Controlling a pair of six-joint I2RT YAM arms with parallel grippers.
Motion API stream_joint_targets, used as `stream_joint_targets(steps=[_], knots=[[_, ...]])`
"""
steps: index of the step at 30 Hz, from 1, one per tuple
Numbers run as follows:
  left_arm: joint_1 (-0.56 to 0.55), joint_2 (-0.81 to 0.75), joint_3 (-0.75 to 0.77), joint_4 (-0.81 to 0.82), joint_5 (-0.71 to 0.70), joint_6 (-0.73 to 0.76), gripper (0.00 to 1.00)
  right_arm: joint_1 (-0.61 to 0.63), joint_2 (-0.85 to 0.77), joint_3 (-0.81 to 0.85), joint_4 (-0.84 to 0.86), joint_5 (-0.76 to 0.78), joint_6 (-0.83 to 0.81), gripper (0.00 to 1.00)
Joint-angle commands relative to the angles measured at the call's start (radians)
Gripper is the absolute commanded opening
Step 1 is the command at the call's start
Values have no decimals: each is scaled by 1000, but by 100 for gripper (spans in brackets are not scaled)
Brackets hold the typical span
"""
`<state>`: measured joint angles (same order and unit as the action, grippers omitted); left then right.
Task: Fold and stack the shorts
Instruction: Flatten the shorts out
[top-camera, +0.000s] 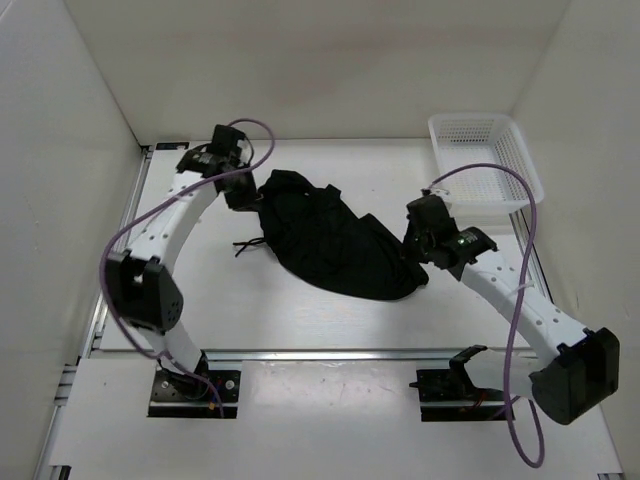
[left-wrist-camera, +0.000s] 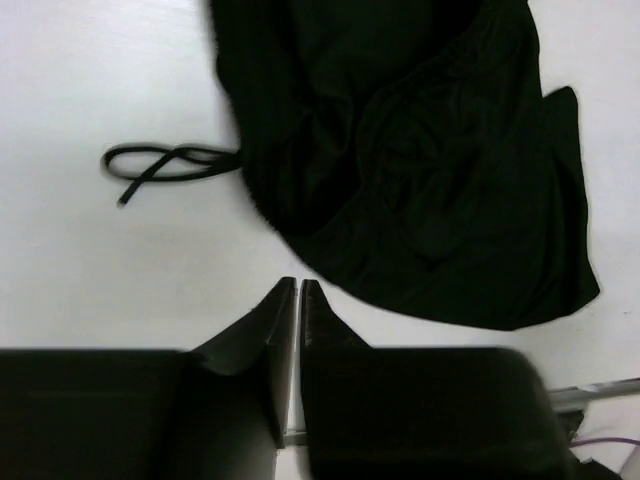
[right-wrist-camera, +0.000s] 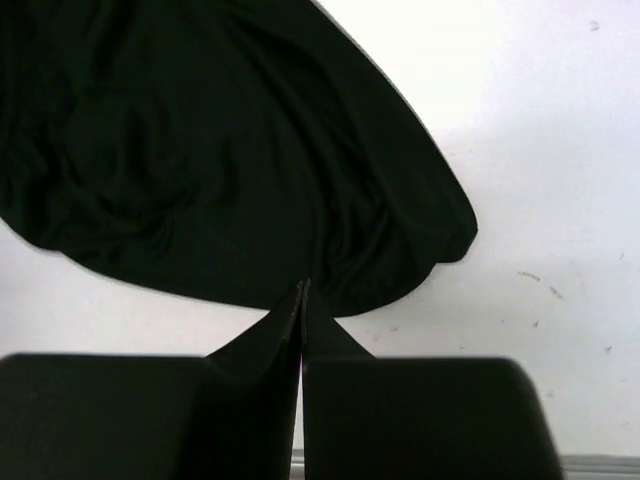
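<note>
The shorts (top-camera: 335, 242) lie in a loose, crumpled black heap near the middle of the desk (top-camera: 300, 312). The heap runs slantwise from far left to near right, rumpled and not folded flat. A thin black drawstring (left-wrist-camera: 160, 165) trails out of the left side in a loop on the bare desk top.

The left jaws are closed, the 2 tips almost touching. In the left wrist view they sit over bare desk just beside the near edge of the cloth, with nothing between them. The left arm (top-camera: 185, 205) curves in from the left to the far-left end of the heap.

The right jaws are closed too, and their tips are over the hem of the shorts. Whether any cloth is pinched between them cannot be told. The right arm (top-camera: 510, 290) reaches to the near-right end of the heap.

A white mesh basket (top-camera: 487, 128) stands at the far right corner, well apart from the shorts.
</note>
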<state>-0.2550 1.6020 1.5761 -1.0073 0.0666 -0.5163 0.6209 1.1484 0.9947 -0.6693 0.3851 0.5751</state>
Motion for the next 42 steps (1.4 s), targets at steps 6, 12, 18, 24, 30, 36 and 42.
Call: stream_joint_targets(steps=[6,12,18,24,30,36,42], knots=[[-165,315,209,-25,-53,25,90,-415,36,-165,40,-572,43,73],[-174,411,176,-2,39,48,83,-527,105,-237,72,-724,41,89],[-184,421,110,16,110,48,10,-527,206,-277,158,-759,89,80],[-184,316,96,7,73,48,10,-498,326,-200,208,-706,77,58],[-133,231,191,-42,68,58,10,-466,473,-81,208,-644,65,10],[-6,271,539,-119,102,91,10,-489,577,439,91,-624,54,0],[125,259,831,-90,197,73,10,-489,616,918,-52,-606,23,0]])
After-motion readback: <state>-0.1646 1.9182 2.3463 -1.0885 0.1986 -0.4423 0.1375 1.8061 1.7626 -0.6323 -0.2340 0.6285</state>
